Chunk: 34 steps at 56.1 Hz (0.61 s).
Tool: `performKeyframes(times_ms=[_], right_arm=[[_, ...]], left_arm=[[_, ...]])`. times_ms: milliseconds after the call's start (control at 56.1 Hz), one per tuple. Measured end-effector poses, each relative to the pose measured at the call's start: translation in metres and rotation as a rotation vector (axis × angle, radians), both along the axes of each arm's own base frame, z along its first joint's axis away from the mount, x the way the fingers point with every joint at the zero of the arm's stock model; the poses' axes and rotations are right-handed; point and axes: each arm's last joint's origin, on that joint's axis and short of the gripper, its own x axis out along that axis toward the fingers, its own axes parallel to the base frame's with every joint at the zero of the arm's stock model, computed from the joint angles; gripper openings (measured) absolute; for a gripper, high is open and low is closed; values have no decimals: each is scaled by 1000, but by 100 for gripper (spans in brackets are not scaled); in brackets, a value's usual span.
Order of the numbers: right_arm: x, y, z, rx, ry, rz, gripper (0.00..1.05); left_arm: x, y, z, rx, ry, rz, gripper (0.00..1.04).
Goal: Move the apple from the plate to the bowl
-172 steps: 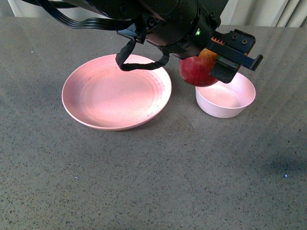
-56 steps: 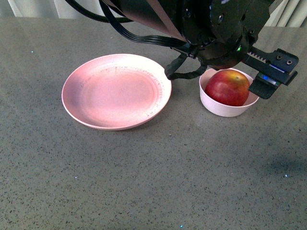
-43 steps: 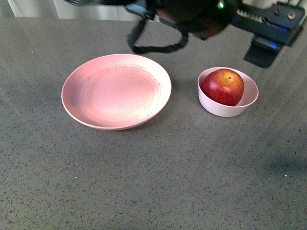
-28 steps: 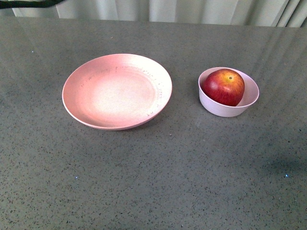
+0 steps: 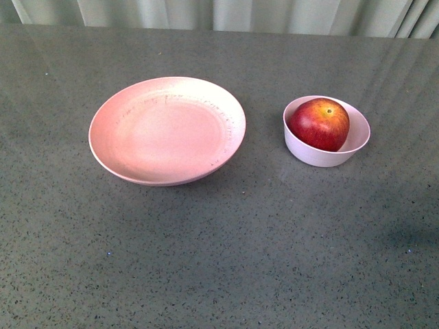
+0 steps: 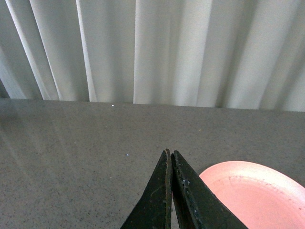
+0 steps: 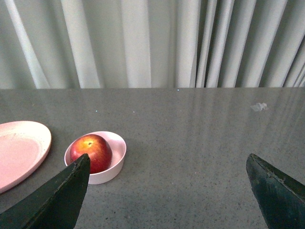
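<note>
1. Apple (image 5: 319, 123) sits inside bowl (image 5: 326, 152), right of centre in front view.
2. Plate (image 5: 167, 130) left of the bowl, apart, nothing on it.
3. Left gripper (image 6: 170, 157) clenched, holding nothing.
4. Right gripper (image 7: 167, 174) spread wide, released.

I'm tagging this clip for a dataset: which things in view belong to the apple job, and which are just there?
Belong to the job:
apple, sitting in the bowl
bowl
plate, nothing on it

Just there:
grey table
pale curtain behind the table
left gripper, shut on nothing
right gripper, open, well back from the bowl
</note>
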Motion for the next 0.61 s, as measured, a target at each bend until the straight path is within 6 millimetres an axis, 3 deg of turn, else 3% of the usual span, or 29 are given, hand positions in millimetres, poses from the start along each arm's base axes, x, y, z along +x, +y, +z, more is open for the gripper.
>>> performKeyframes(times_ms=[161,607], right_arm=[[0,0,0,0,0,1,96],[0,0,0,0,0,0,96]], left_arm=[[-29,14,-9,1,-6,13,2],[-69,34,-25,1,-15,13,2]])
